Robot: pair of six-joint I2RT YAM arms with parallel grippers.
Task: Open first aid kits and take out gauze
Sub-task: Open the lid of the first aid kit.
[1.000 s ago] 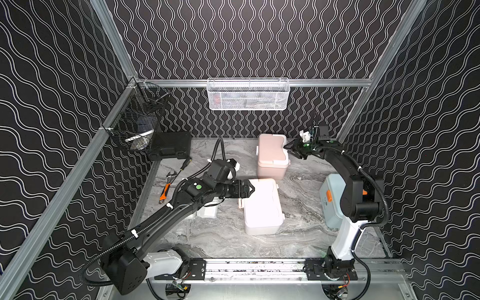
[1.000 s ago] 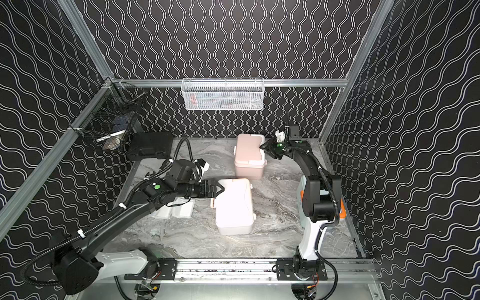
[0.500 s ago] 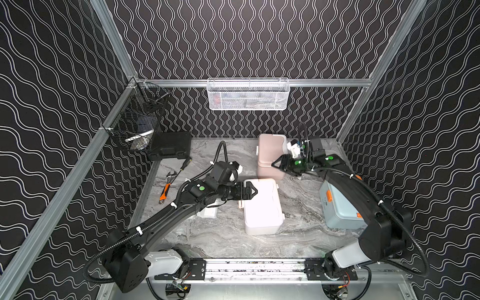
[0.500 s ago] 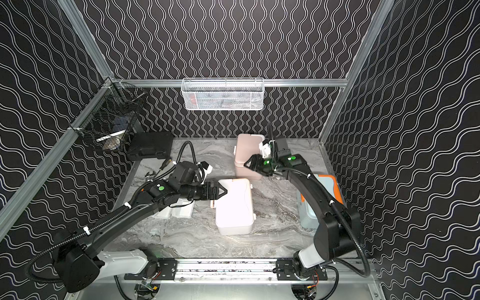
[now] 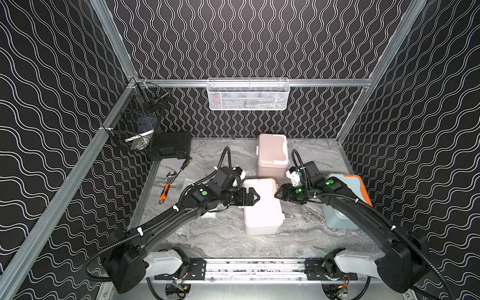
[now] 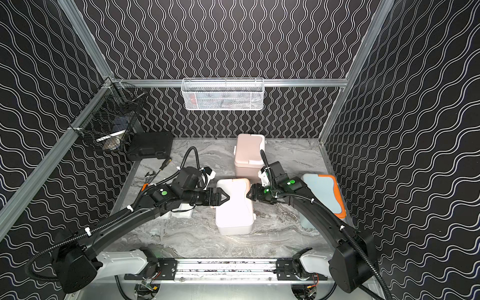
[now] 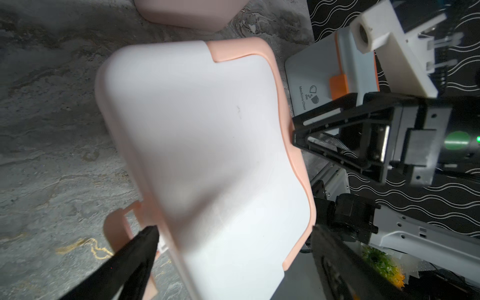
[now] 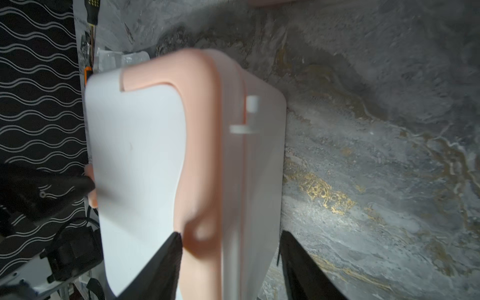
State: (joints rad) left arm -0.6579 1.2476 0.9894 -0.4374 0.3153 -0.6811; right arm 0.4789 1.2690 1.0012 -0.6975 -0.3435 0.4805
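Observation:
The white first aid kit with peach trim lies mid-table with its lid down. My left gripper is open wide at its left side, one finger beside the peach latch. My right gripper is open and straddles the kit's right edge by the peach handle. The pink kit stands behind, and the light blue kit with orange trim is at the right; both are closed. White gauze packets lie partly hidden under my left arm.
A flat black hard case sits at the back left. An orange-handled wrench and a screwdriver lie near the left wall. A black wire basket and a white mesh basket hang on the walls.
My right arm swung from the back right beside the pink kit down to the white kit's right edge, and its jaws widened. The left gripper edged slightly right at the kit.

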